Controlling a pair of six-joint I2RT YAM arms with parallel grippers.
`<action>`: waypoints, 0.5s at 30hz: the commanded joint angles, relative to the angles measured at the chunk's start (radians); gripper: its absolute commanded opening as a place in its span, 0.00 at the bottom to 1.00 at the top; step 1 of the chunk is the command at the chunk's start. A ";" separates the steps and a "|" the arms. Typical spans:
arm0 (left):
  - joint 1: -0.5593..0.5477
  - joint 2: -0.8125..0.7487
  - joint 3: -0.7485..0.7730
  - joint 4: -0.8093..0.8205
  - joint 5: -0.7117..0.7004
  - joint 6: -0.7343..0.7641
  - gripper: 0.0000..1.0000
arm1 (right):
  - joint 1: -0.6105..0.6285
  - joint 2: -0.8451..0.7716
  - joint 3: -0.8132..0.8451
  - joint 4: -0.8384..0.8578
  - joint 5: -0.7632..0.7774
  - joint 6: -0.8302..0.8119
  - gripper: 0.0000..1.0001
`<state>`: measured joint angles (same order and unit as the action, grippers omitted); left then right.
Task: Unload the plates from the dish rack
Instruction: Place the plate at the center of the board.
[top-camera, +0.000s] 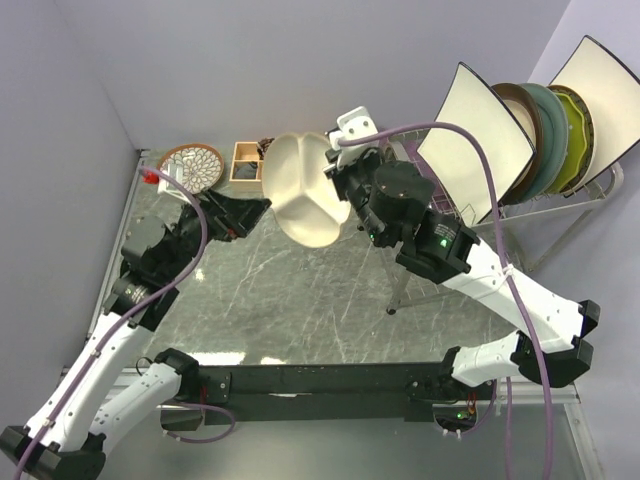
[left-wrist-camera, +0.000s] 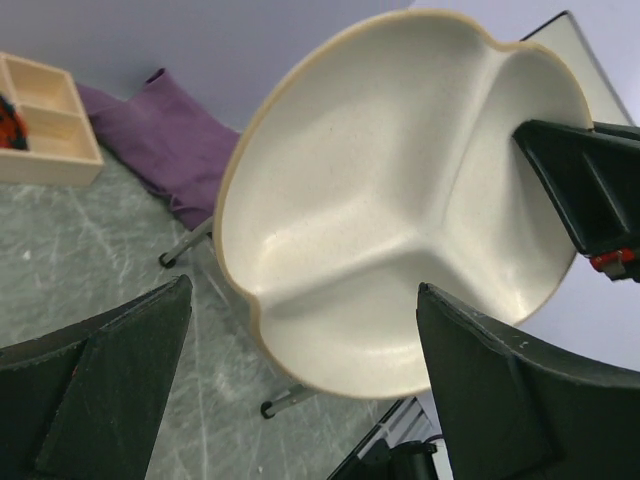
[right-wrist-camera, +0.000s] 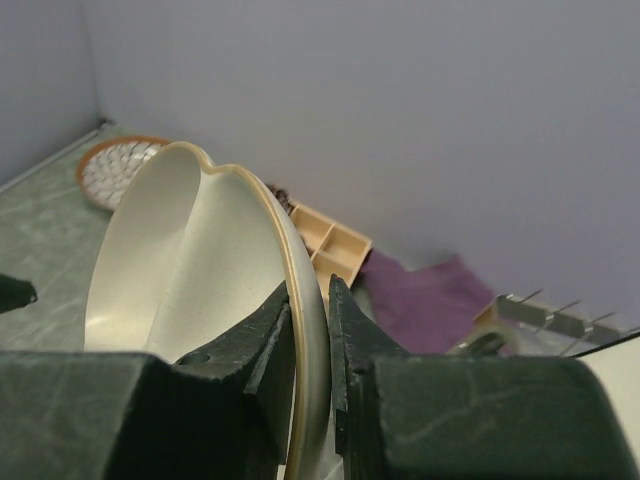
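I am pinching the rim of the cream divided plate (top-camera: 300, 190) with my right gripper (right-wrist-camera: 310, 330), its two fingers pressing on either side of the edge. The plate is hanging in the air, tilted up on edge over the far part of the table (top-camera: 320, 300), well clear of the dish rack (top-camera: 596, 186). My left gripper (left-wrist-camera: 305, 288) is facing the hollow side of the plate with its fingers spread wide and holding nothing. It is sitting near the lower rim, and I am judging it is not touching.

I am reading the unloading as under way but far from done. One plate, the brown-rimmed petal-patterned one (top-camera: 192, 165), is lying flat on the table in the far left corner, near the wooden tray (top-camera: 246, 160). The divided plate is out of the rack but not yet set down anywhere.

At least five plates are standing upright in the rack on the right: a white square (top-camera: 475, 150) at the front, then a brown-edged one (top-camera: 520, 110), a teal one (top-camera: 548, 130), a yellow-green one (top-camera: 575, 125) and a second white square (top-camera: 610, 80) at the back. They are overlapping, so I cannot tell whether others are hiding between them
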<state>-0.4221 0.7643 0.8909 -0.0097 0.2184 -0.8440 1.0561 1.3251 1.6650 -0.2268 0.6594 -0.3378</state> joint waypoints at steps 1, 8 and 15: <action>0.008 -0.042 -0.072 -0.053 -0.056 -0.010 0.99 | 0.002 -0.106 0.004 0.198 -0.098 0.220 0.00; 0.009 -0.057 -0.121 -0.076 -0.094 0.002 0.99 | 0.004 -0.132 -0.054 0.196 -0.173 0.281 0.00; 0.011 -0.158 -0.205 0.004 0.034 0.010 0.95 | 0.001 -0.190 -0.096 0.178 -0.297 0.333 0.00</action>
<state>-0.4179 0.6868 0.7166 -0.0834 0.1734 -0.8505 1.0561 1.2652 1.5284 -0.2951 0.4541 -0.1070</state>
